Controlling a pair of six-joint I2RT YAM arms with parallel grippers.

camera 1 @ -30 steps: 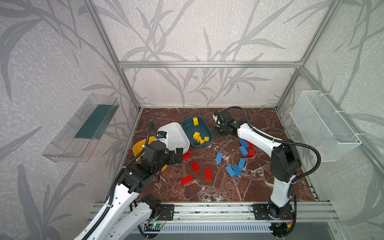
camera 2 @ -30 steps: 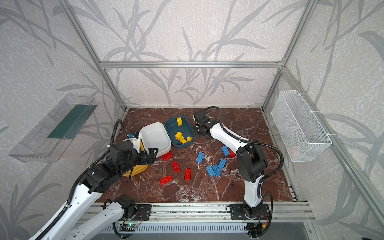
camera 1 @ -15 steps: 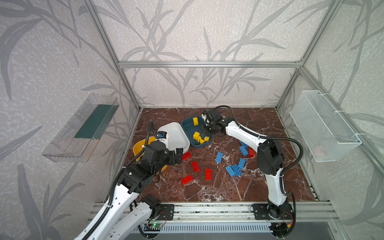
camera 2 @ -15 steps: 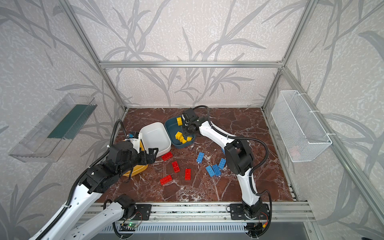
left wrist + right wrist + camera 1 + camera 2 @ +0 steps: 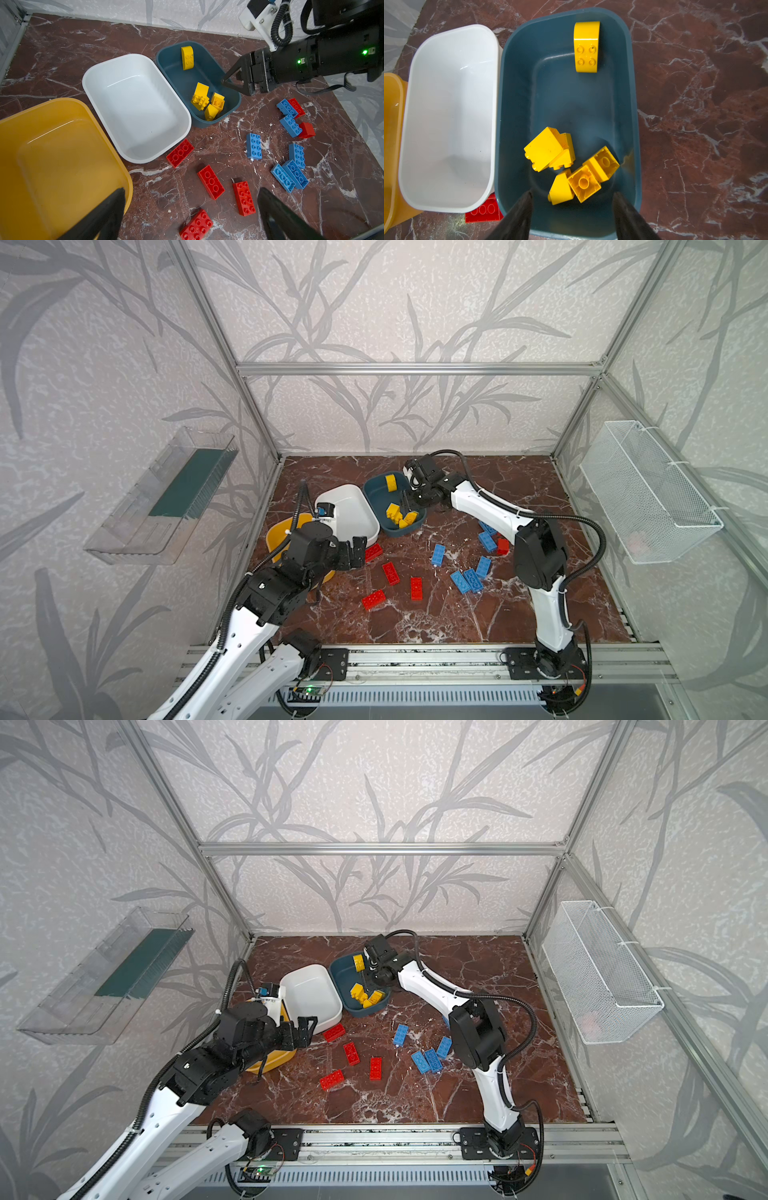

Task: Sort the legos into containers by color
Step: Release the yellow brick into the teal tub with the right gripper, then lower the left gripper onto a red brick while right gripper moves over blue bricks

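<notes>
**Grippers.** The right gripper [image 5: 572, 193] hangs over the right-hand rim of the dark teal tub [image 5: 550, 93], just above centre in both top views. Its jaws stand partly apart with nothing between them. The left gripper [image 5: 192, 189] sits left of centre, jaws spread wide and holding nothing, above the worktop [image 5: 457, 614] beside the mustard tub [image 5: 276, 533].

**Task items.** The yellow bricks [image 5: 544, 149] lie in the dark teal tub, most in a cluster and one curved piece apart. The white tub [image 5: 349, 506] touches the dark teal tub on its left. The red bricks [image 5: 390, 572] lie scattered at frame centre, one just beside the white tub's corner. The blue bricks [image 5: 438, 553] lie right of them.

**Obstructions.** The right arm's elbow [image 5: 540, 556] covers part of the blue group, and the left arm overlaps the mustard tub.

**Surroundings.** The worktop is red-brown marble pattern inside an aluminium frame with leaf-print walls. A clear plastic tray [image 5: 162, 497] hangs on the left wall and a white wire basket [image 5: 648, 497] on the right.
</notes>
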